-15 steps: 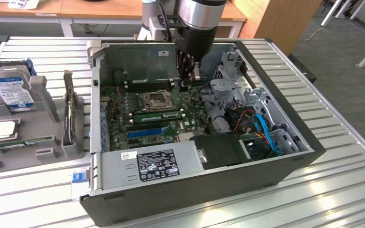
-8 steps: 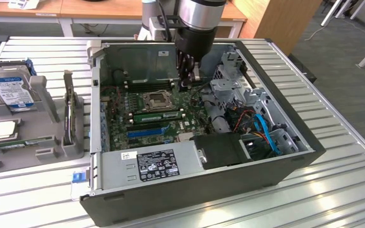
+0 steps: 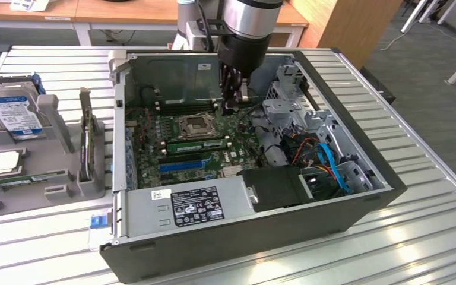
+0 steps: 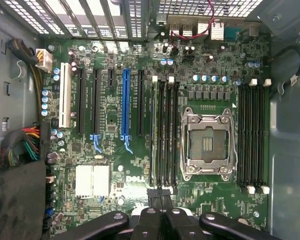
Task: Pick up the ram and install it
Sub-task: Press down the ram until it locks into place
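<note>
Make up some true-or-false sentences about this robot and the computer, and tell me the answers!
1. The computer case is open, so the motherboard shows. True.
2. The hard drive sits inside the case. False: it stands in the gray holder, to the exterior view's left of the case.
3. The gripper is shut. True.
4. The gripper hangs over the gray holder. False: it is inside the case, above the motherboard.
5. A green ram stick sits in a slot on the motherboard. True.
</note>
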Controlling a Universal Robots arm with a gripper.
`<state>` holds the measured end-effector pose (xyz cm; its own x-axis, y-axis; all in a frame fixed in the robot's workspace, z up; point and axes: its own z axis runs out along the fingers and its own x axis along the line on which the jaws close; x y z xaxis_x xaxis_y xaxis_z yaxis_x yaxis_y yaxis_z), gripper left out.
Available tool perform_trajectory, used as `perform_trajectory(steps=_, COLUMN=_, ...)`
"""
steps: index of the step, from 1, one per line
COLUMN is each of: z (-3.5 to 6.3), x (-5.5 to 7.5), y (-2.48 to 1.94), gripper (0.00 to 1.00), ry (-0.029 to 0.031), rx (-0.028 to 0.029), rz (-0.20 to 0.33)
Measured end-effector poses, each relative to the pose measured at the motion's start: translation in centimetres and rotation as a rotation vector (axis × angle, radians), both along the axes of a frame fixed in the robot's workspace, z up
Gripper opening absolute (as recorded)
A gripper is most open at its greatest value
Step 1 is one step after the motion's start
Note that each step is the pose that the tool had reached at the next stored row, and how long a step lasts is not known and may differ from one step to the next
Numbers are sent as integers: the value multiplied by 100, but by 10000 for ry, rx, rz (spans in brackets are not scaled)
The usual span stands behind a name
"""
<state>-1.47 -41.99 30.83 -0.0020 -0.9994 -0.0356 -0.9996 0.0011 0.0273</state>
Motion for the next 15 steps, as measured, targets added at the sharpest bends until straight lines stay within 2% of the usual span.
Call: perform_trajectory(steps=15, z=-188, x=0, y=0, gripper=10, ry=0, rx=1, rz=0)
